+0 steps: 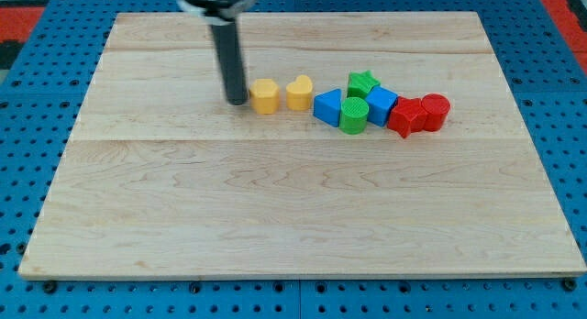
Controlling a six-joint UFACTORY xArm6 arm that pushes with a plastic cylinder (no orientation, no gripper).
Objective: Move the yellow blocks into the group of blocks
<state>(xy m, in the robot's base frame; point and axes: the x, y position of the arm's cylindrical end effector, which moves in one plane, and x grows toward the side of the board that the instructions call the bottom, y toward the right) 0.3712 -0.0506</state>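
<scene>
No writing or labels can be read anywhere. The near half of the wooden board (pixel 275 218) is pale planks with faint seams, and it sits on a blue pegboard (pixel 27 172) dotted with holes. Farther up, a row of blocks runs across the board's middle. My tip (pixel 238 102) stands just left of the yellow hexagon (pixel 265 96), touching or nearly touching it. There are no fingers, only a plain dark rod. Just beside it on the right, with a small gap, sits the yellow heart (pixel 298 93). The heart is close to the group: a blue triangle (pixel 327 108), a green cylinder (pixel 354 115), a blue cube (pixel 381 105), a green star (pixel 362 82) behind them, then a red star (pixel 405 116) and a red cylinder (pixel 435 112) at the right end. At the view's top corners, red patches (pixel 564 7) show beyond the pegboard.
</scene>
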